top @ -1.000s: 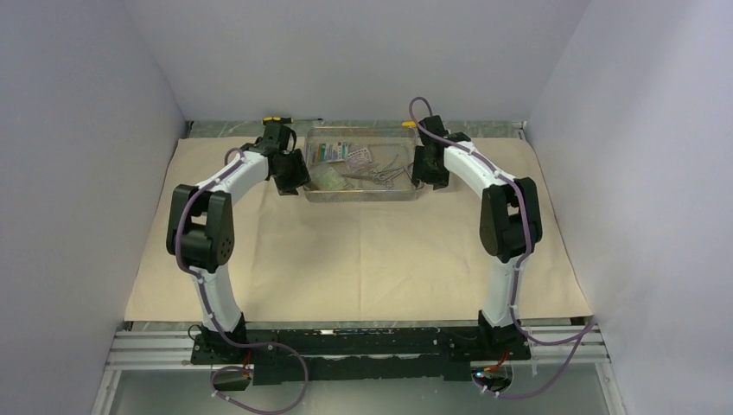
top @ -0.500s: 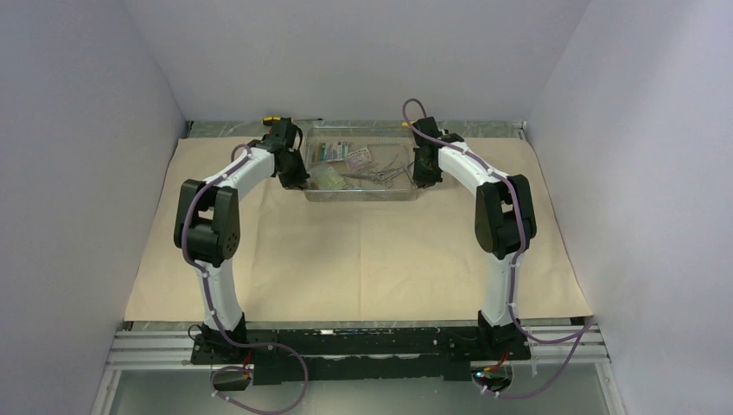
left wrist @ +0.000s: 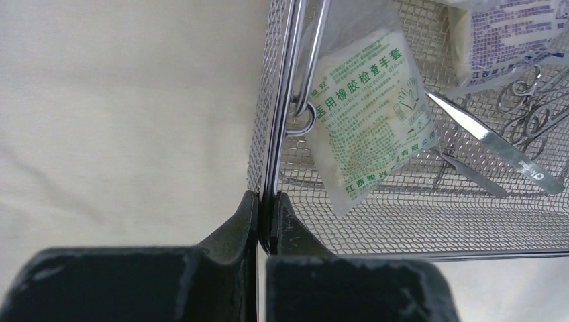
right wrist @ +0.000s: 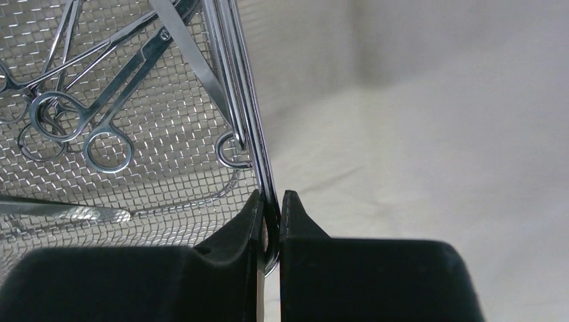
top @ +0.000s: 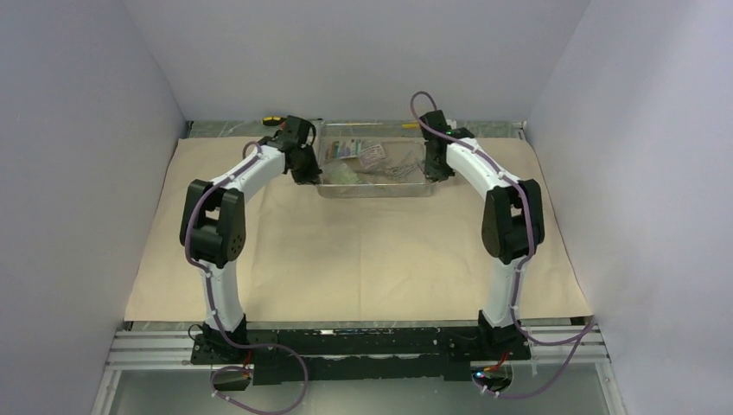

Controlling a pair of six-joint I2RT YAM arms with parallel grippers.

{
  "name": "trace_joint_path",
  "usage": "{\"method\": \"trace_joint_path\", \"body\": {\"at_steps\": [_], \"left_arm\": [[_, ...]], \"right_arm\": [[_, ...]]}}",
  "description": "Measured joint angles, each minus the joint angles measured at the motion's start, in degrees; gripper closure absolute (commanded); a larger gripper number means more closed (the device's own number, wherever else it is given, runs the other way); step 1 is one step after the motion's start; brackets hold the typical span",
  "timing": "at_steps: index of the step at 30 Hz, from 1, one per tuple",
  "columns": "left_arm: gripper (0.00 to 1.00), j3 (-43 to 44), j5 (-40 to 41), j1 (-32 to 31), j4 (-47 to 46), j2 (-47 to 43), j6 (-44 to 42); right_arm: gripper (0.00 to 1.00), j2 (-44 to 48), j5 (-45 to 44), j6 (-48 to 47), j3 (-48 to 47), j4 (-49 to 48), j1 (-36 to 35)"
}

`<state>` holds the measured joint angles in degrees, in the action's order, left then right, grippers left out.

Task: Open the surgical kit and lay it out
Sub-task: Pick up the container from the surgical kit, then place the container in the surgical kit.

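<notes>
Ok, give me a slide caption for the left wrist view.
Left gripper shut on the end rim of the wire-mesh tray over the beige cloth, a green-printed packet and tweezers inside.

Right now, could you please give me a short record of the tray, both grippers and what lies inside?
Tray: wire-mesh tray over the beige cloth, far middle
Left gripper: shut on the tray's left end wall
Right gripper: shut on the tray's right end rim
Contents: green-printed packet, tweezers, ring-handled clamps
</notes>
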<state>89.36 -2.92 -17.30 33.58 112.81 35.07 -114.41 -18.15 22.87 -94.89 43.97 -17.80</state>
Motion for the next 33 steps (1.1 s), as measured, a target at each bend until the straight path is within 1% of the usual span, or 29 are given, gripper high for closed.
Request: {"method": "trace_joint_path", "body": {"at_steps": [5,10,15,19,25,30,33], "left_arm": [[1.00,2.03,1.38,-5.42,-4.35,0.00,2.78],[1.00,2.82,3.52,-11.82,-10.62,0.70,5.57],[1.00,4.61,4.59,-17.55,-14.43,5.44,7.69],[1.00,7.30,4.79,-20.11,-15.65,10.08,8.20],[1.00,8.76,7.02,-21.31,-15.08,10.82,8.81],[0.86,8.72,8.87,-21.75,-14.64,10.82,9.62],[0.80,8.59,9.57,-22.27,-14.67,10.82,9.62]], "right_arm": [[1.00,2.71,-2.40,-3.74,0.33,0.44,5.25],[1.00,8.37,-2.75,-9.14,8.28,-5.14,12.37],[1.00,11.02,-2.19,-14.53,15.19,-10.34,19.30],[1.00,11.02,-0.76,-17.09,19.08,-12.98,23.32],[1.00,10.91,1.40,-18.86,20.61,-16.94,24.70],[1.00,9.64,3.32,-19.56,20.74,-18.86,25.05],[0.99,8.37,4.83,-20.35,20.74,-20.09,26.05]]}}
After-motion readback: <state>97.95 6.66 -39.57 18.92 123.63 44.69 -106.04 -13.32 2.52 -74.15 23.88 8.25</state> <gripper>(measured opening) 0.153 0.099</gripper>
